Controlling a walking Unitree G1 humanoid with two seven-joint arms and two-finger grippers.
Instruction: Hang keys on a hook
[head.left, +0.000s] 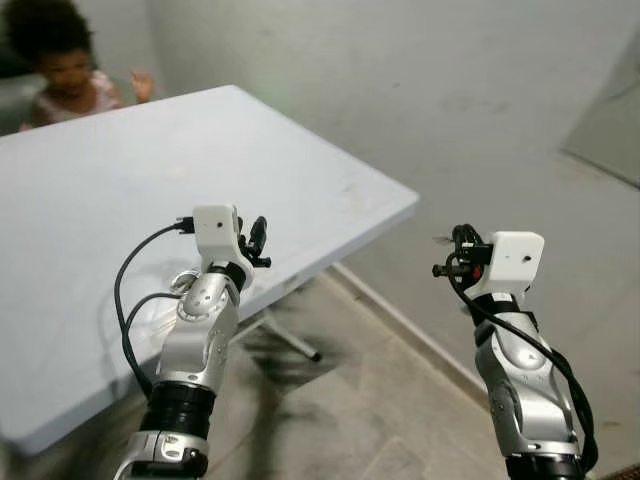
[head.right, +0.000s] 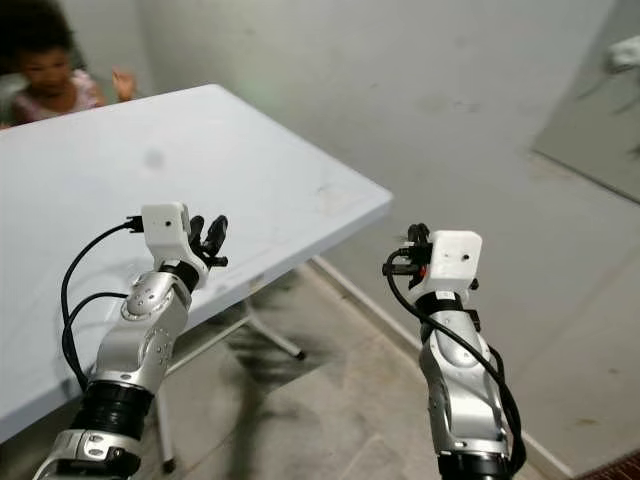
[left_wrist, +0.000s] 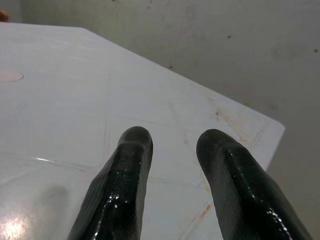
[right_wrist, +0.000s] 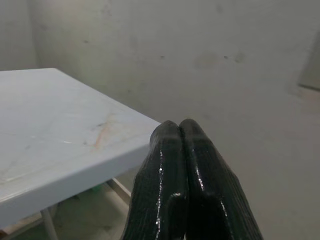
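- Nearest to me, the right pincer (head.left: 447, 252) is held up in the air off the white surface's (head.left: 120, 200) near corner, over the floor (head.left: 350, 400). Its two black fingers (right_wrist: 187, 165) are pressed together with nothing between them.
- The left pincer (head.left: 256, 240) hovers just above the white surface, close to its near edge. Its fingers (left_wrist: 127, 170) stand apart and hold nothing.
- The white surface itself looks bare apart from a shiny, ring-like thing beside the left arm, faint scuffs and a rusty smear by its corner. I can make out no keys on it, nor in either pincer.
- Past the surface's corner runs the grey wall (head.left: 400, 80); I see no hook on it that I can be sure of.
- At the far side of the surface sits a person (head.left: 60, 70), one hand raised.
- By my reckoning the job has hardly begun: the keys must first be found and picked up, then the hook found and the keys hung on it.
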